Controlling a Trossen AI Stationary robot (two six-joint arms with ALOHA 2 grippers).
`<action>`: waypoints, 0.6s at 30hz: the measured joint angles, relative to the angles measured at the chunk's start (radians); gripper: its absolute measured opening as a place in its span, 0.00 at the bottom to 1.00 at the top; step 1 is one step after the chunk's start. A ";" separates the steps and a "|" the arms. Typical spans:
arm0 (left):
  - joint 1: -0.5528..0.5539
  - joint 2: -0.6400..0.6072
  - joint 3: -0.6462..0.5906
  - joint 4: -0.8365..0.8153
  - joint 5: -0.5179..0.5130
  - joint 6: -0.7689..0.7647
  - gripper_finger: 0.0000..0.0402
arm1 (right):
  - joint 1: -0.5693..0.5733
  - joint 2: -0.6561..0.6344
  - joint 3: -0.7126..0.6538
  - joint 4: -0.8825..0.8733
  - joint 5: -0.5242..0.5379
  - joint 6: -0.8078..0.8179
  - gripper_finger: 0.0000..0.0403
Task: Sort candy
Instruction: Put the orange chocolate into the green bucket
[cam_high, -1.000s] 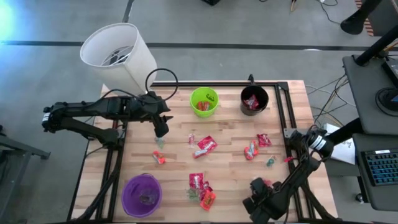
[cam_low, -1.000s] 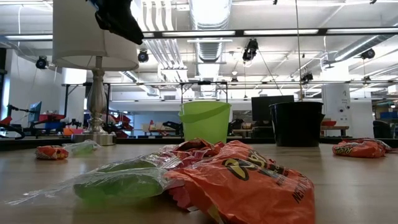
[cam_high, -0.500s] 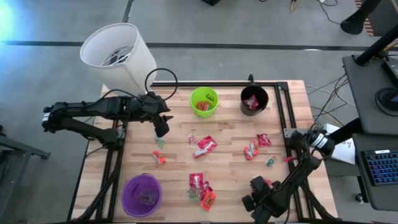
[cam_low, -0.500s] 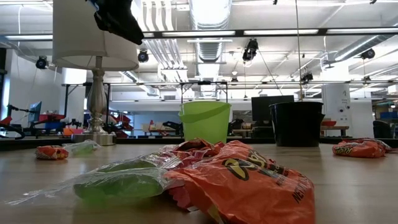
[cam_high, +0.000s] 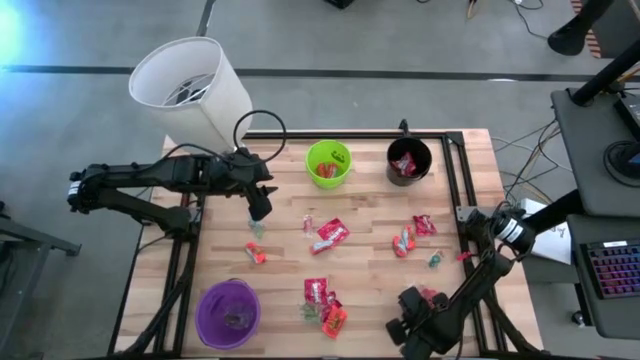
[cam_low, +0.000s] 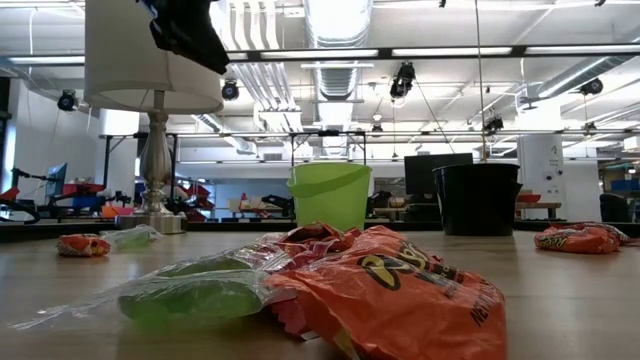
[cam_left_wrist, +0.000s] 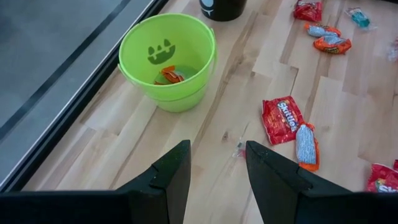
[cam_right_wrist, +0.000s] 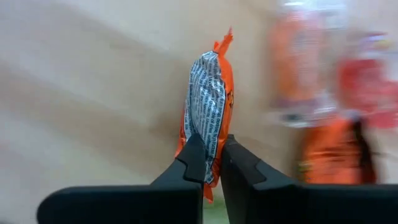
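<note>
Overhead and tabletop cameras share green bucket (cam_high: 329, 163).

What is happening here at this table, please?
A two-armed robot is sorting candy into cups. The right hand is shut on an orange candy packet near the table's front edge. The left hand is open and empty, hovering near the green cup, which holds one orange candy. More candy lies scattered on the table.
</note>
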 joint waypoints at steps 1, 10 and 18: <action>0.000 0.000 0.000 -0.001 0.000 -0.004 0.34 | 0.000 0.000 0.011 -0.002 0.018 -0.008 0.04; 0.000 0.000 0.000 -0.021 0.001 -0.062 0.34 | -0.005 -0.003 0.039 -0.010 0.088 -0.037 0.04; 0.000 0.000 0.000 -0.124 0.003 -0.152 0.34 | -0.035 -0.006 0.041 -0.009 0.213 -0.081 0.04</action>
